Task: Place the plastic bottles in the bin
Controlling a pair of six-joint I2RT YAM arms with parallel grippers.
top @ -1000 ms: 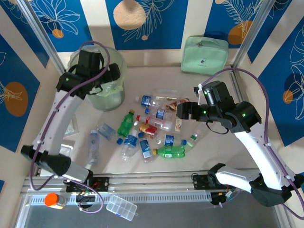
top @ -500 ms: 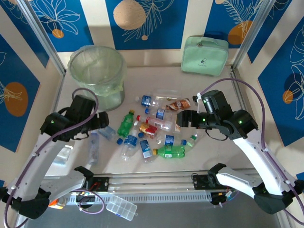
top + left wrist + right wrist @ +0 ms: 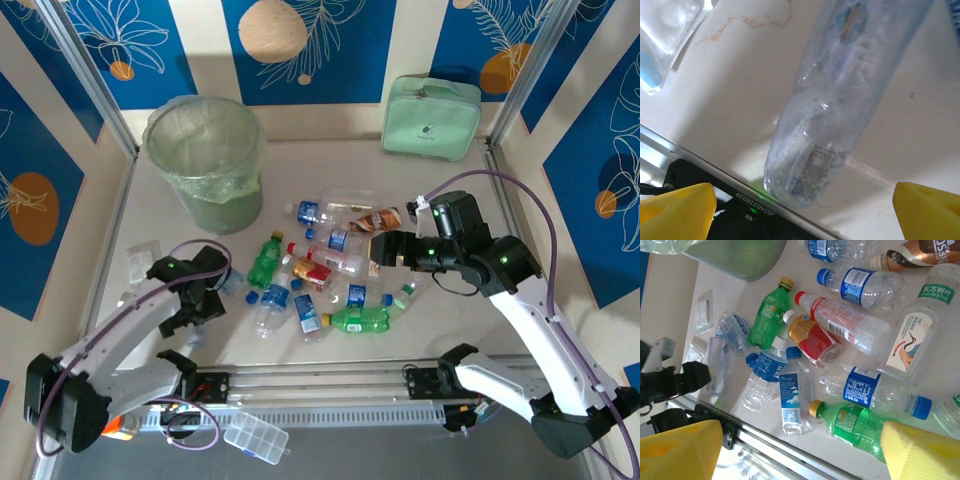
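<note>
Since a second ago the left arm has swung away from the bin (image 3: 225,205) and come down to the near left part of the desk (image 3: 330,165), while the right arm has shifted only slightly beside the bottle heap. At the far left of the desk stands the bin, upright, its pale green bag folded over the rim; its wall also appears at the upper edge of the right wrist view (image 3: 735,260). A mint-green zippered case (image 3: 432,115) lies at the far right, well apart from everything else. The plastic bottles (image 3: 320,270) lie scattered on their sides in the middle of the desk, between the two arms and outside the bin. Among them, a green bottle (image 3: 265,260) (image 3: 770,315) with a yellow cap sits at the left edge of the heap, touching a red-labelled bottle (image 3: 312,273) (image 3: 812,337). A clear bottle (image 3: 195,310) (image 3: 825,125) lies apart on the left, near the rail. The left tool (image 3: 205,290) (image 3: 801,212) hangs just above it, spread wide, its fingers clear of both sides of the bottle. The right tool (image 3: 385,250) (image 3: 800,450) hovers over the right of the heap, also spread and gripping nothing.
</note>
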